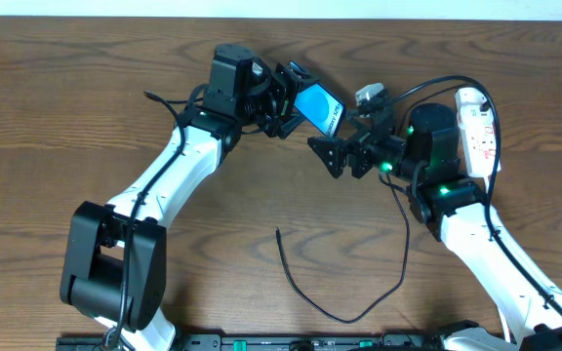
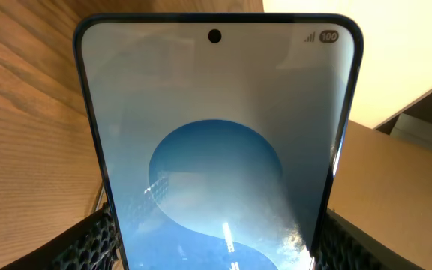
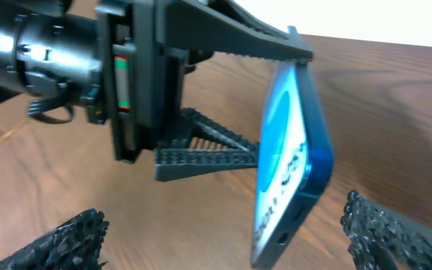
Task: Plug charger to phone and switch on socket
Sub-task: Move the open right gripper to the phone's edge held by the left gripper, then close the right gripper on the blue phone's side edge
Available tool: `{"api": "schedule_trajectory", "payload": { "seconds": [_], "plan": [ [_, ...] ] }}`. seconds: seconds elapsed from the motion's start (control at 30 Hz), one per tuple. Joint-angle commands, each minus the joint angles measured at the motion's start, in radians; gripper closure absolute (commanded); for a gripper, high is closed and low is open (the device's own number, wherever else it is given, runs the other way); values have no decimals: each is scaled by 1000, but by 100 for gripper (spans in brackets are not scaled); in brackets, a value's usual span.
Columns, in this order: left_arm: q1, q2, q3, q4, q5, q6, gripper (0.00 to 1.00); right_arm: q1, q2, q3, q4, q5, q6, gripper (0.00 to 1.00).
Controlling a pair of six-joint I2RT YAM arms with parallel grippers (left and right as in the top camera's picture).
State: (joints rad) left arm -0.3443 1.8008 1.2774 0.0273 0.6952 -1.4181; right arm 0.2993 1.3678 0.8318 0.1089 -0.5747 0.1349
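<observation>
My left gripper [image 1: 286, 102] is shut on the phone [image 1: 318, 105] and holds it off the table, tilted, its blue screen facing up and right. The phone fills the left wrist view [image 2: 216, 150], clamped by its side edges between my left fingers [image 2: 216, 259]. My right gripper [image 1: 344, 154] is open and empty, just right of the phone's lower end. In the right wrist view the phone [image 3: 291, 165] stands edge-on between my spread right fingers [image 3: 227, 244], its port facing the camera. The charger's black cable [image 1: 359, 314] lies looped on the table, its plug tip at the free end. The white socket [image 1: 478, 122] lies at the far right.
A pale wrist camera sits on my right gripper, near the socket. The cable loop lies on the wooden table [image 1: 86, 117] between the two arm bases. Another black cable arcs over my right arm toward the socket.
</observation>
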Motion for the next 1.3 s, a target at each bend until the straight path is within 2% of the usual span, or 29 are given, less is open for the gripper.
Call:
{"api": "schedule_trajectory", "payload": {
  "seconds": [0.0,0.13,0.43,0.87,1.07,1.27],
  "plan": [
    [-1,-24,3,13,11,-13,92,14,6,17,-1,84,8,2],
    [-3,-24,3,13,34,-13,93,14,9,17,-1,147,64,1],
    [-9,-24,3,17,56,-13,93,14,10,17,18,146,169,1],
    [-34,-24,3,43,107,-21,93,16,26,17,18,147,168,1],
    [-46,-24,3,43,126,-20,93,16,26,17,18,151,168,12],
    [-56,-24,3,43,122,-20,93,16,26,17,19,151,168,14]
  ]
}}
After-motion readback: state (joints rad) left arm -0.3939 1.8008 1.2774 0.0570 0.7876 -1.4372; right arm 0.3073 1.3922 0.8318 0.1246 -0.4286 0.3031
